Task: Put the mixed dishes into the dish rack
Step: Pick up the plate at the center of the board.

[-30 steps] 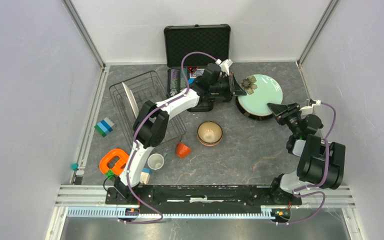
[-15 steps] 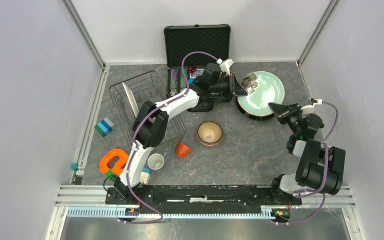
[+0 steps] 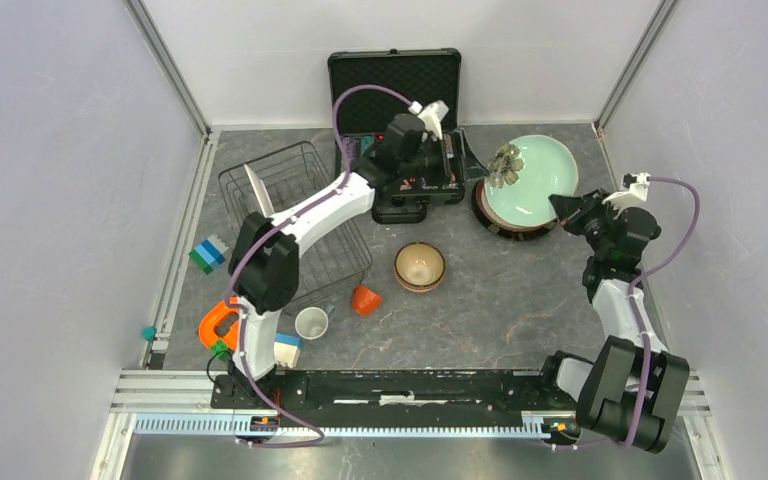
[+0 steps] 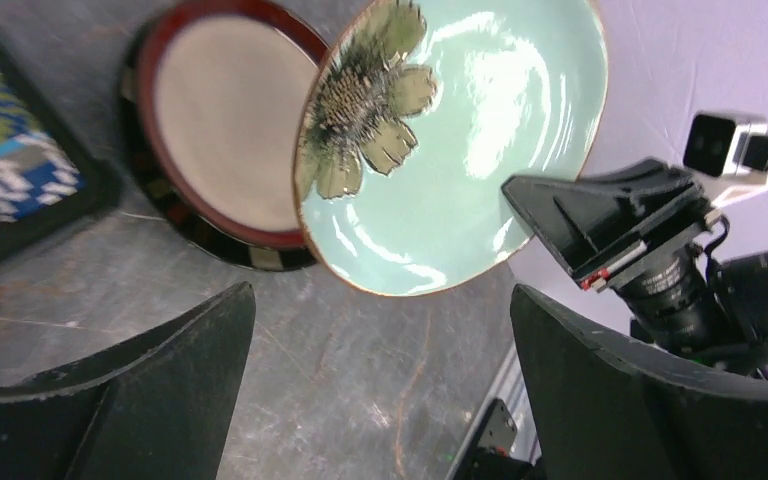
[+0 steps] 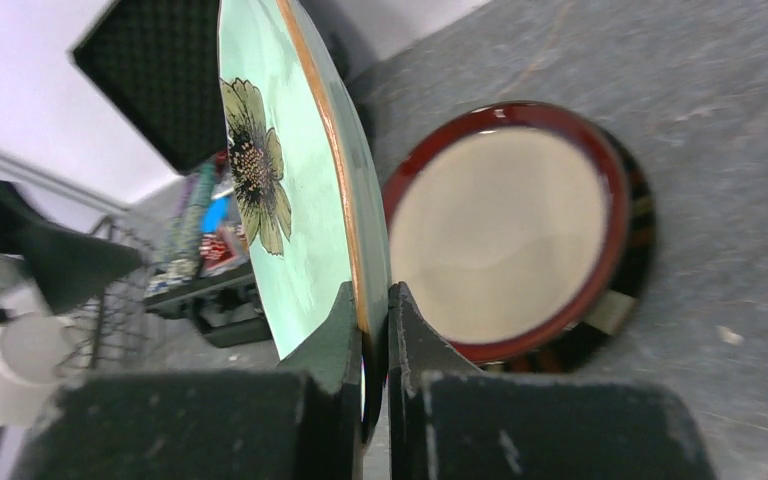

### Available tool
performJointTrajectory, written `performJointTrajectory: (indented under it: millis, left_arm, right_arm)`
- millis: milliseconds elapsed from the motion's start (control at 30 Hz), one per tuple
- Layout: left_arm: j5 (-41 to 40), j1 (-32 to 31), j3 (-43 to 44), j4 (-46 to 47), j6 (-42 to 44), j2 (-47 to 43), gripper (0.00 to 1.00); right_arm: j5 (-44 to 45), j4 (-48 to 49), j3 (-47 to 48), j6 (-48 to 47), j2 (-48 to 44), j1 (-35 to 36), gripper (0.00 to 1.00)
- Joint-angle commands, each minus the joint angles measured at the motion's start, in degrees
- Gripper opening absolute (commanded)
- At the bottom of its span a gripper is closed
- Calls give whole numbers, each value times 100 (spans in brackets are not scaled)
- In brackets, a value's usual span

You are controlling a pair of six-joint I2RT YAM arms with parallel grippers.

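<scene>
The teal plate with a flower point(image 3: 525, 180) is tilted up on edge, and my right gripper point(image 3: 563, 207) is shut on its right rim; the right wrist view shows the fingers pinching that rim point(image 5: 370, 300). Under it the dark-rimmed beige plate point(image 3: 505, 227) lies flat on a black patterned plate. My left gripper point(image 3: 463, 160) stands open just left of the teal plate point(image 4: 460, 150) with nothing between its fingers point(image 4: 380, 300). The black wire dish rack point(image 3: 300, 170) at the left holds a white plate point(image 3: 259, 195) on edge. A tan bowl point(image 3: 420, 267), an orange cup point(image 3: 365, 299) and a white cup point(image 3: 311, 323) sit on the table.
An open black case point(image 3: 395, 90) of poker chips stands at the back, behind the left arm. An orange ring toy point(image 3: 225, 322) and a white-and-blue block point(image 3: 208, 253) lie at the left. Walls close in on both sides.
My left gripper has opened, let go of the teal plate's left rim and drawn back to the left. My right gripper has shut on the right rim and tipped the plate up.
</scene>
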Motion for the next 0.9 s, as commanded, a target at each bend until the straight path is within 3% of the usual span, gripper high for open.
performJointTrajectory:
  millis: [0, 333, 467, 633, 867]
  left_arm:
    - [-580, 125, -84, -430, 395, -731, 100]
    - [-1100, 213, -650, -570, 455, -2072, 100]
    - [-440, 683, -1395, 295, -454, -2554, 100]
    - [852, 1543, -2655, 2809, -2535, -2724, 100]
    - [822, 1545, -2774, 2532, -2283, -2932, 100]
  right_arm:
    - [743, -263, 584, -1071, -507, 155, 0]
    - [1916, -218, 787, -2842, -1085, 1277, 0]
    - [2363, 112, 583, -3563, -1432, 1861, 0]
    - [3132, 476, 343, -4566, -1807, 2723, 0]
    - [4277, 1411, -186, -6199, -1979, 4035, 0]
